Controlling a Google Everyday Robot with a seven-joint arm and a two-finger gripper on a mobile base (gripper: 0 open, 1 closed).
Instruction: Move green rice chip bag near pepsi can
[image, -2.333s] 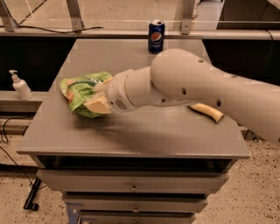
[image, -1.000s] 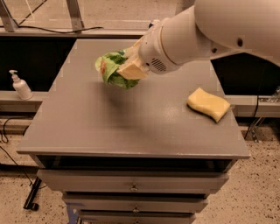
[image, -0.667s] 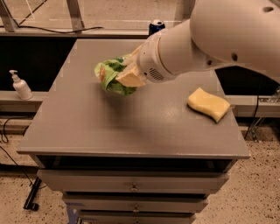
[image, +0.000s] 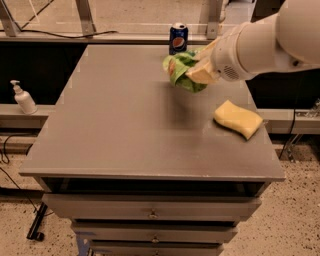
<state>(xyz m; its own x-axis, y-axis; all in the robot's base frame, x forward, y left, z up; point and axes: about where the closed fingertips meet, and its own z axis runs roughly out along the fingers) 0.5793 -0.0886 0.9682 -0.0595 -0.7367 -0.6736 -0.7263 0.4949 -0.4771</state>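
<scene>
claw (image: 198, 74) clutching chip bag (image: 177, 68), near pepsi can (image: 178, 38)

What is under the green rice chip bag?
Grey table and the bag's shadow; the gripper holds the green rice chip bag above it. The bag's underside is hidden.

Table: a grey table (image: 125, 130) with drawers under its front edge, standing on a speckled floor (image: 300, 225).
Far edge: the pepsi can (image: 178, 38) stands upright on the tabletop.
Right side: a yellow sponge (image: 238, 119) lies flat near the right edge.
Above the top: the gripper (image: 197, 75) grips the green rice chip bag (image: 179, 69) just in front of the can.
</scene>
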